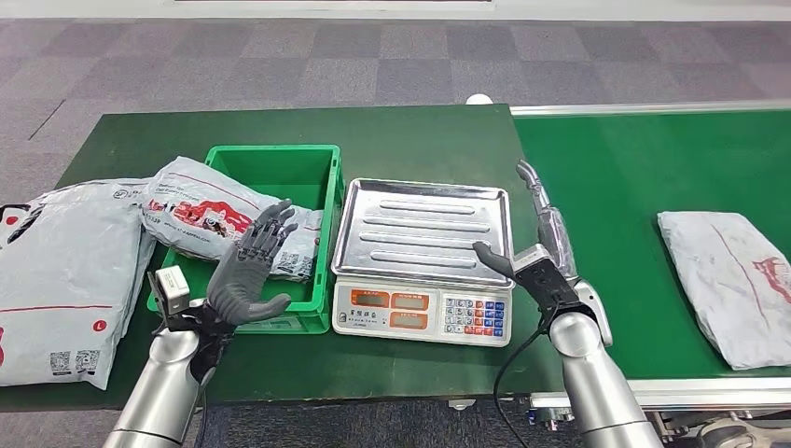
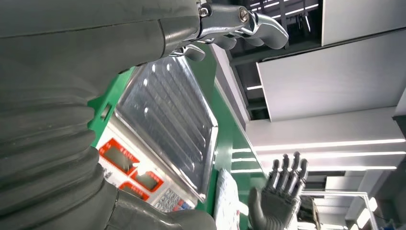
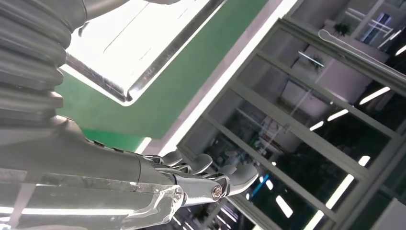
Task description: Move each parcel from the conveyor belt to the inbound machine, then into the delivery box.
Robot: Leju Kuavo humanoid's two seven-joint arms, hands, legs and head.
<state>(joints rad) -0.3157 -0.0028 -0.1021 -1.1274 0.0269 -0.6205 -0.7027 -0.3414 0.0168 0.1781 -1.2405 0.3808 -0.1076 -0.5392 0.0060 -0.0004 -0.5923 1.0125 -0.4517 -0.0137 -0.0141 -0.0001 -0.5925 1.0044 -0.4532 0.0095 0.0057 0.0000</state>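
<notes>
Hovering empty with fingers spread, left hand over green delivery box holding one parcel, right hand beside bare scale tray, likely readying for next parcel on conveyor belt.

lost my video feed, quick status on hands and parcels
Left hand and right hand open, empty. Grey plastic parcel waiting on green conveyor belt. Steel scale tray bare. Nothing blocking.
</notes>
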